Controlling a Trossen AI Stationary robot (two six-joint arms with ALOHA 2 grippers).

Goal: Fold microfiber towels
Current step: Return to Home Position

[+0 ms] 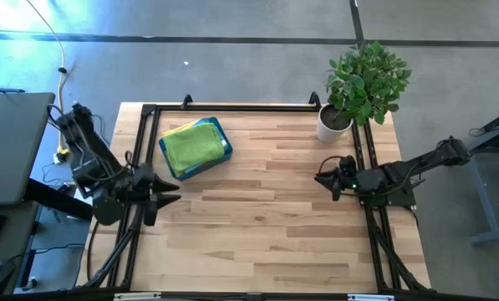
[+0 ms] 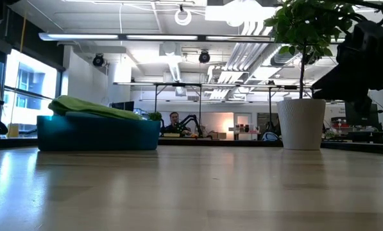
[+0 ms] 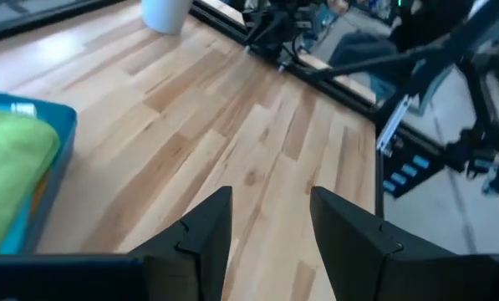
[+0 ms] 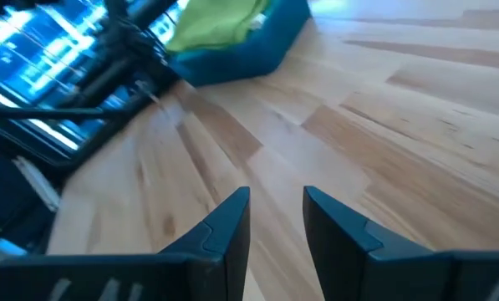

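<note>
The microfiber towels lie stacked in a teal tray (image 1: 226,144) at the table's far left. A lime green towel (image 1: 190,147) is on top, and a yellow edge (image 1: 179,130) shows under it. The low view shows the stack (image 2: 92,107) rising above the tray wall (image 2: 95,135). My left gripper (image 1: 172,194) hovers open near the table's left edge, just on the near side of the tray. In its wrist view the gripper (image 3: 270,196) has only wood between its fingers. My right gripper (image 1: 320,177) stands mostly shut near the right edge; its wrist view shows the gripper (image 4: 276,194) pointing across the table toward the tray (image 4: 257,42).
A potted plant in a white pot (image 1: 333,125) stands at the far right corner. Black frame rails (image 1: 140,150) run along the table's left, far and right edges. Bare wood (image 1: 257,209) lies between the two grippers. A person (image 2: 174,122) sits in the room far behind the table.
</note>
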